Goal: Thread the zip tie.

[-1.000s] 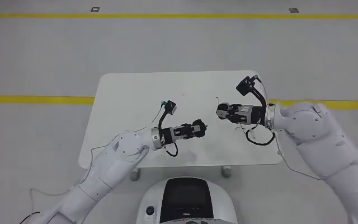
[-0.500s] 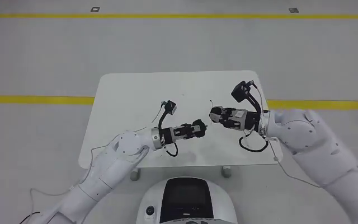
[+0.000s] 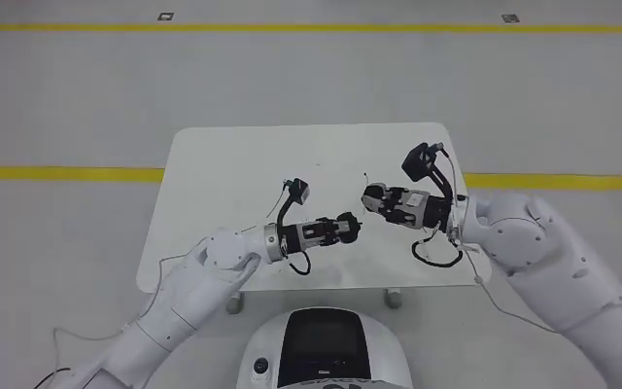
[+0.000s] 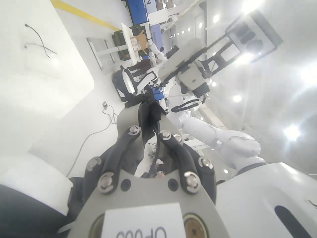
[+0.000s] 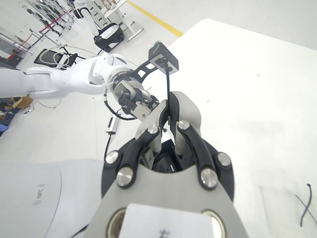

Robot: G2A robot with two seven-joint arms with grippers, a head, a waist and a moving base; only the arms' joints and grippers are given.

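Over mid surface (image 3: 243, 165), R end effector (image 3: 368, 199) is clamping zip tie (image 5: 168, 85), tail pointing 12 o'clock, prob. for feeding; L end effector (image 3: 354, 225), at its 7 o'clock, is sitting closed, contents unclear.

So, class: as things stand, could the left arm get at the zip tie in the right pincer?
Probably yes: the left pincer faces the right pincer closely above the table, nothing between them, and the zip tie sticks out clear.
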